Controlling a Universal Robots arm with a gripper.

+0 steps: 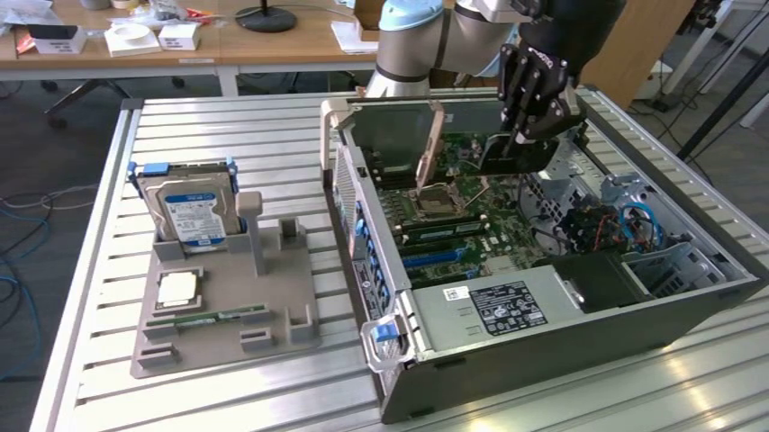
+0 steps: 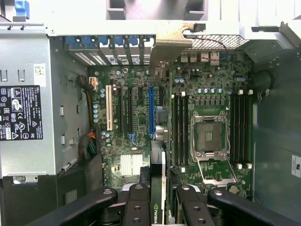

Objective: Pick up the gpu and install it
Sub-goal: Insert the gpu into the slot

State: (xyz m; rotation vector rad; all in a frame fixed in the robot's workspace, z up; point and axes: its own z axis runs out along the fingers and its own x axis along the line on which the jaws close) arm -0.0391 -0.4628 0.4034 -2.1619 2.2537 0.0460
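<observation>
Gripping the gpu (image 2: 156, 214) edge-on, the gripper (image 2: 162, 200) has its jaws clenched on the card's two faces, nearest the wrist camera. Beyond the card lies the motherboard (image 2: 136, 141), with its row of expansion slots, among them a blue slot (image 2: 151, 110), and the bare processor socket (image 2: 210, 136) beside them.

By the look of it, the pick-up is done and the seating is not: the card hangs above the board, apart from any slot.

The wrist view gives the card's line against the slots. The exterior view gives its height over the open computer case (image 1: 673, 315). It also takes in the grey holder (image 1: 162, 355) on the exterior view's left, with a hard drive (image 1: 190, 211) standing in it and a green RAM stick (image 1: 216, 317) set on edge.
</observation>
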